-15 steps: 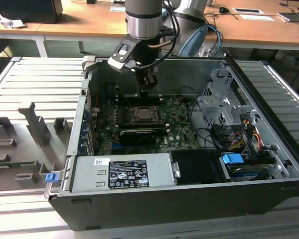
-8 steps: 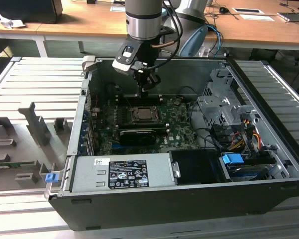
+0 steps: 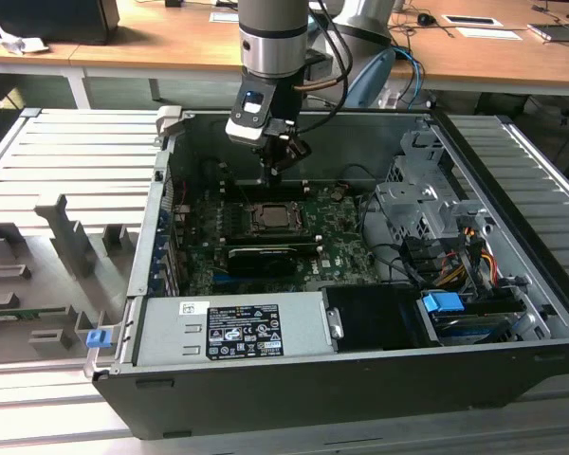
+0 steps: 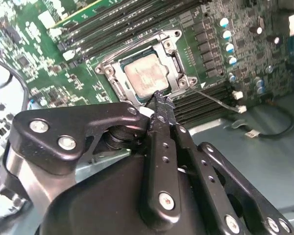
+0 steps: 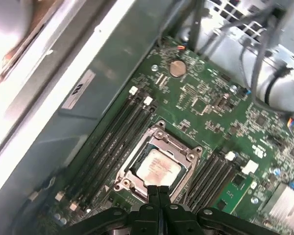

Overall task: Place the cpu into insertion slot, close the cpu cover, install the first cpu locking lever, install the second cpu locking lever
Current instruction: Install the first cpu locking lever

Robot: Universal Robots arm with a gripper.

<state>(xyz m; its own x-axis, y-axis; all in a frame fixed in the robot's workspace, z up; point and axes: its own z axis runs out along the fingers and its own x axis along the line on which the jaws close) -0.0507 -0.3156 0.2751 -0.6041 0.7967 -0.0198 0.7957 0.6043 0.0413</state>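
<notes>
cpu [image 4: 146,78] [image 5: 158,169] is in the socket, lying flat, just beyond the tips of the end effector [image 4: 159,95] [image 5: 159,188] in both wrist views

cpu cover [image 4: 179,59] [image 5: 175,145] looks down over it: the silver frame sits flat around the chip, and the chip face shows through the open middle. so steps one and two read as done

end effector: fingers pinched together, nothing between them. tips sit at the nearest edge of the socket frame, close over it. can't tell whether they touch the metal

exterior view: end effector [image 3: 273,171] hangs inside the open computer case [image 3: 360,133], with the socket on the motherboard [image 3: 341,242] right below the tips. power-supply box [image 3: 232,327] is well apart, on the opposite side of the board

levers, second wrist view: near lever [image 4: 215,98] is a thin wire running out from the socket corner closest to the tips and off to one side, looks unlatched. far lever [image 4: 122,49] follows the frame edge beyond the chip, can't tell if it's hooked

my read: step in hand is the first locking lever, with the closed tips used as a pusher, not a grasp

what that calls for, as I judge it:
- tip on the wire itself, not on the frame
- press down and sideways so the wire tucks under its retaining hook
- keep off the chip face and the memory slots [image 5: 112,142] flanking the socket
- square contact, since the wire looks thin and springy and would likely slip off a narrow tip
</notes>
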